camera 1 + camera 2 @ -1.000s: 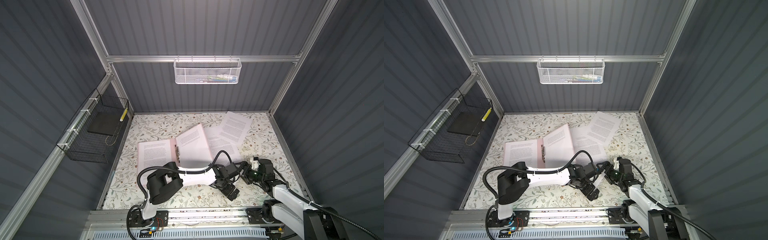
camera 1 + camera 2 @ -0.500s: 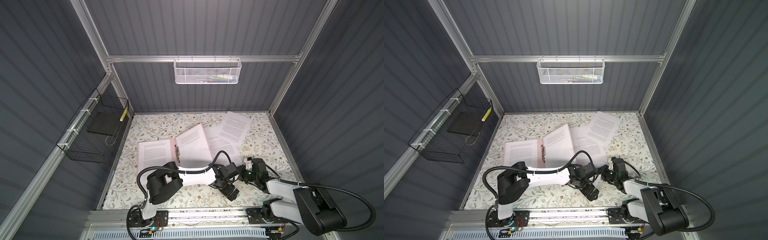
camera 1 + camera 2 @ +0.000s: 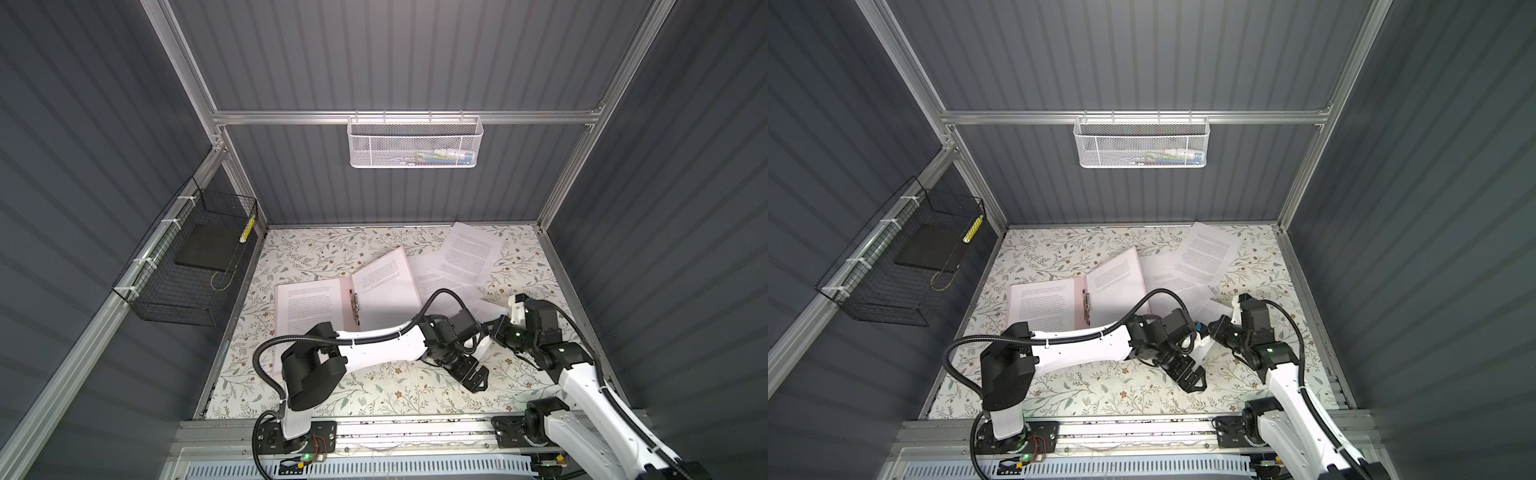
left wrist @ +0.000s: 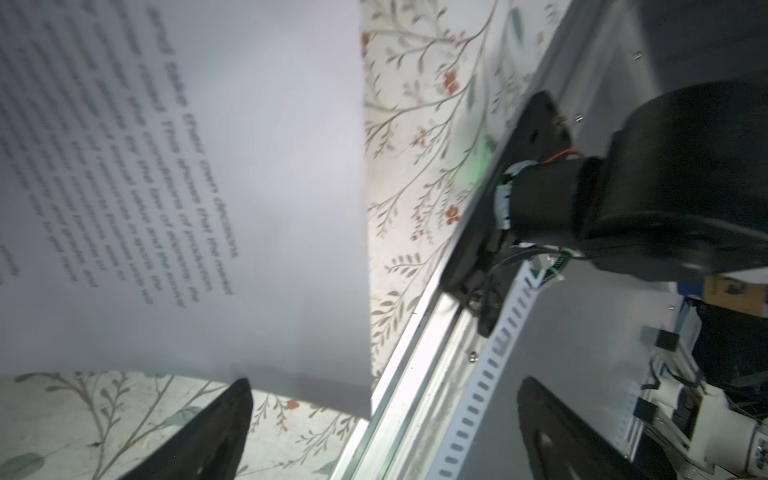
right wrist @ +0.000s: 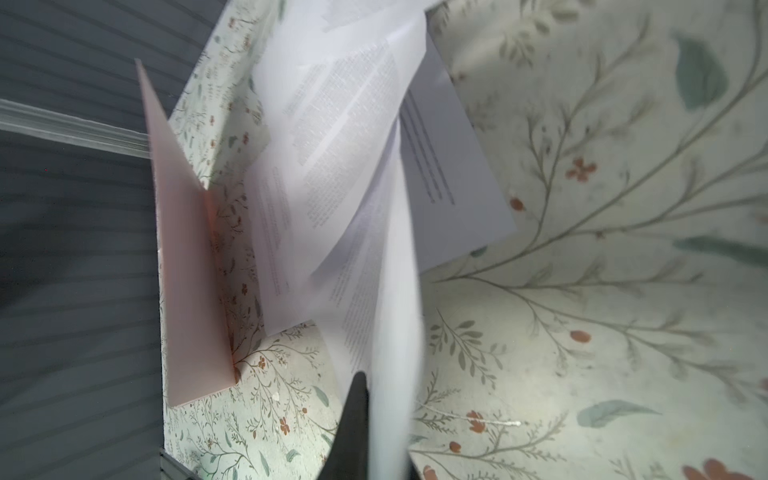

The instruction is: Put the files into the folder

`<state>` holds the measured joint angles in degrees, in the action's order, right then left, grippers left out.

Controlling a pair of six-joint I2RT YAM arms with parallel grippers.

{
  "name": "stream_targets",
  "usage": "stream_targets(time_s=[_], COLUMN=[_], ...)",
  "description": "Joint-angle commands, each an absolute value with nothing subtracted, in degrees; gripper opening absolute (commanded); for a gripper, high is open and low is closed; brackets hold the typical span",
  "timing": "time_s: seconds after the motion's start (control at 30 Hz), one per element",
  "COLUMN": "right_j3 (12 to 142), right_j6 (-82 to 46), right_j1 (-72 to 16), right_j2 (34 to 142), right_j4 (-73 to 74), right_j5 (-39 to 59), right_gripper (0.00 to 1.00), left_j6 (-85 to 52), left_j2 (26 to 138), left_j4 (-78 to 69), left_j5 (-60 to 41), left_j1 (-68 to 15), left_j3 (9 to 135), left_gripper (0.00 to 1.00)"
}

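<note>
Currently the right gripper [image 5: 376, 399] is clamped on the edge of one printed sheet [image 5: 395, 324], which is lifted off the floral table [image 3: 374, 386]. The left gripper [image 4: 382, 399] has its jaws spread wide and holds nothing; a sheet corner hangs just beside one finger [image 4: 224, 419]. The folder [image 3: 347, 297] lies open at mid-table, a printed page on each flap, right flap raised. Other files [image 3: 469, 255] lie loose and overlapping just right of it.

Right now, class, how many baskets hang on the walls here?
2. A white mesh basket hangs from the back rail; a black wire basket hangs on the left wall, with a black slab inside. No others show.
</note>
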<state>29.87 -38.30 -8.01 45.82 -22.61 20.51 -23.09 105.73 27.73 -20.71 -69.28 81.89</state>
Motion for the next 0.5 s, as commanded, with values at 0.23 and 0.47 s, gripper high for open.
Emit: stream_targets(time_s=[0.23, 0.47], right_j3=[45.9, 62.2], right_j6=[-24.3, -14.0], right_j1=[-7.3, -7.4], right_j2=[46.2, 53.1], right_j4=[-38.8, -45.6], right_j5=[17.0, 21.7], right_gripper=[0.0, 0.0], left_j6=[-21.6, -19.9], left_j2=[97.1, 89.9], left_j4=[26.2, 30.8], left_j5=[-20.2, -0.8], left_j1=[-68.7, -67.9], left_j3=[86.0, 84.7], left_gripper=[1.0, 1.0])
